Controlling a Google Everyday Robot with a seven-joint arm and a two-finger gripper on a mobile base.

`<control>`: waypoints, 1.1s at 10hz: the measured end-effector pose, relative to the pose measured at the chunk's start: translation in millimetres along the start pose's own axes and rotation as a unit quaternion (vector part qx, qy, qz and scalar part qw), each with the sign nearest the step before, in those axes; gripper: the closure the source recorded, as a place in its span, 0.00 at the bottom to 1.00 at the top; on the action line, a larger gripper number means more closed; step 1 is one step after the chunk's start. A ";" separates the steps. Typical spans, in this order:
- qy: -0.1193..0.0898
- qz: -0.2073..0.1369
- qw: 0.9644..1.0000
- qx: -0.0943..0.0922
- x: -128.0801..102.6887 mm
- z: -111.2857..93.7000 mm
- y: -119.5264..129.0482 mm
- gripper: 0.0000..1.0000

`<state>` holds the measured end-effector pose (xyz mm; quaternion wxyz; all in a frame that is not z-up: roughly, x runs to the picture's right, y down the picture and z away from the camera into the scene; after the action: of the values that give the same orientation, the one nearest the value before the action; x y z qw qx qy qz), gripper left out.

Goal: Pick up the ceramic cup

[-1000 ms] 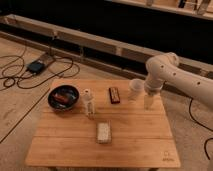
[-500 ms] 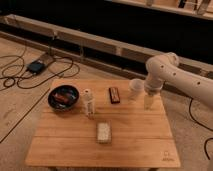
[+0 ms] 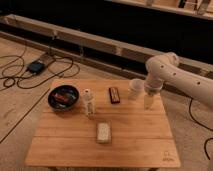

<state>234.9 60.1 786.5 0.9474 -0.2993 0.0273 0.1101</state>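
Hanging nose-down from the pale arm (image 3: 167,70) at the far right edge of the table (image 3: 65,145), with the gripper (image 3: 149,102) well above the tabletop. Cannot tell whether open or closed. Standing just beside the gripper, on its side toward the table's middle and slightly farther back: the cup (image 3: 135,89), upright, rim up, resting on the wood, with no contact evident between the two. Holding the same spot as a second ago and half a second ago, with no shift seen in arm or cup over that time. Judged from that: paused at the approach, grasp not yet made, nothing lifted, most of the task left to do. Probably calls for a short sideways and downward move toward the cup, closing around its wall, then lifting straight up. Risking, if brought in too low or off-line, a nudge that tips or slides the cup toward the back edge. Moving outward past the cup: a dark bar (image 3: 114,95) lying flat, near but apart. Farther out, a slim white bottle (image 3: 89,102) standing upright, then a dark bowl (image 3: 63,96) with something reddish inside. Nearer the front edge, well apart from the gripper, a pale packet (image 3: 103,132) lying flat.
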 end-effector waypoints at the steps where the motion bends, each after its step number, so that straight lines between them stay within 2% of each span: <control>1: 0.000 0.000 1.000 0.000 0.0 0.0 0.0 0.20; 9: 0.000 0.000 1.000 0.000 -0.1 -0.3 -0.3 0.20; 11: -0.009 -0.012 1.000 0.004 -3.1 3.6 -7.0 0.20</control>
<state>233.5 56.0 793.8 0.9500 -0.2951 0.0151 0.1012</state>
